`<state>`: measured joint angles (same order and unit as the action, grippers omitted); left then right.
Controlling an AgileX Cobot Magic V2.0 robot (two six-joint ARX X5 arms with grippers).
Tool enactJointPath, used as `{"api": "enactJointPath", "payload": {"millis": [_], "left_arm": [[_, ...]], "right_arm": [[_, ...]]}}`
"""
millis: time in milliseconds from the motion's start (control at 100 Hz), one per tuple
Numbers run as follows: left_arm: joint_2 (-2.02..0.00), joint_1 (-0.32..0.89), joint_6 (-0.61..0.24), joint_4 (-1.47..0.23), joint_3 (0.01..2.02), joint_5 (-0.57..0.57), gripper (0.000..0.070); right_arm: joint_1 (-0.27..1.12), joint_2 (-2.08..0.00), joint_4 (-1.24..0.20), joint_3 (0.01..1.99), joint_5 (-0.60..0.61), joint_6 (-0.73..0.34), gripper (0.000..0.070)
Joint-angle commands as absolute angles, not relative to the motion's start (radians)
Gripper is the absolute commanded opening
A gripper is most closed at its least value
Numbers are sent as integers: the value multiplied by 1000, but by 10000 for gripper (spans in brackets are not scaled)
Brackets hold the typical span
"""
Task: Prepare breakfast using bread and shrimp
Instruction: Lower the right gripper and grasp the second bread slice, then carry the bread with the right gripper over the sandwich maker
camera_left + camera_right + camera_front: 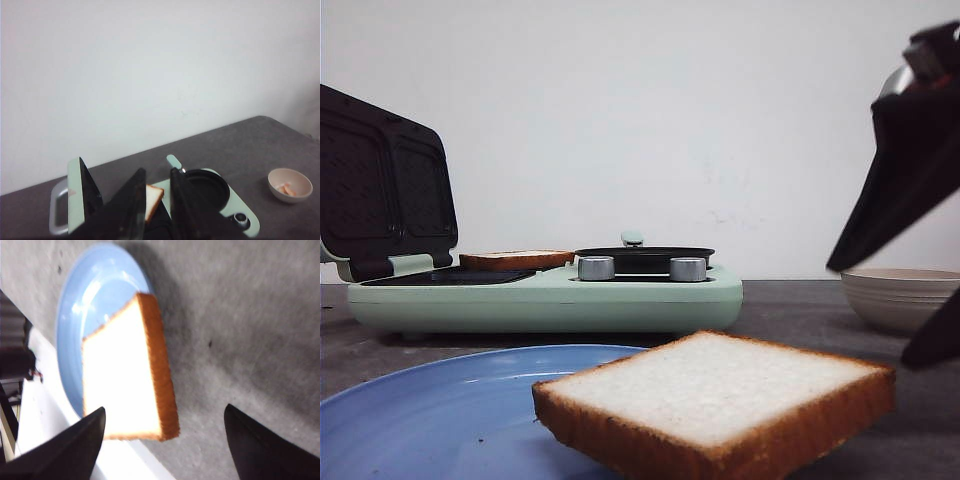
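One slice of bread [720, 400] lies half on the blue plate [430, 410] and half over its rim, so its near corner hangs above the dark counter [790, 310] — a position that leaves the crust edge free to be taken from the side. The second slice [515, 260] already rests on the lower plate of the mint-green sandwich maker [550, 298], whose lid [385, 190] stands open and upright, I think so that the filling and the top slice can be laid in without obstacle. The shrimp [286, 188] are small orange-pink pieces inside a pale bowl [290, 184], well apart from the machine, on the right side of the counter. Beside the bread compartment there is a small round black pan [207, 186] with two knobs in front of it. The right gripper [165, 440] is above the plate slice with its jaws wide apart; one finger is over the bread's corner, the other over bare counter, and nothing is held. The left gripper [157, 205] hovers high over the maker; its jaws have a narrow gap and carry nothing — the slice seen between them lies far below. The next step is probably to fetch the plate slice or the shrimp.
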<state>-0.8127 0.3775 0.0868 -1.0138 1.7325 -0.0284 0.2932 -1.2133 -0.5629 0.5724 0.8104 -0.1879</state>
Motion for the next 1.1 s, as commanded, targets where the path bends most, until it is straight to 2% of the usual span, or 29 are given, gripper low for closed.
{"api": "enactJointPath", "payload": {"millis": [0,480,510,530,610,620,860,1090], "left_arm": [[-809,382,93,-1015,1754,-26,10],[-775,382,92,-1057,1753,-26,10],[-775,382,92,-1057,1753,-27,10],[-775,382,92,-1057,1753,-26,10],[-775,382,92,-1057,1753,-26,10],[-775,382,93,-1057,1753,-26,10],[-775,390,93,-1059,1753,-26,10],[-775,395,92,-1059,1753,-26,10]], "right_arm": [[309,-1252,-559,585,810,-144,456],[414,-1441,-422,585,815,-176,445],[419,-1447,-414,585,815,-180,394],[421,-1448,-410,585,815,-183,337],[427,-1449,-382,585,817,-199,9],[428,-1449,-379,585,818,-202,0],[428,-1365,-344,626,864,-309,2],[428,-1275,-339,781,863,-387,2]]}}
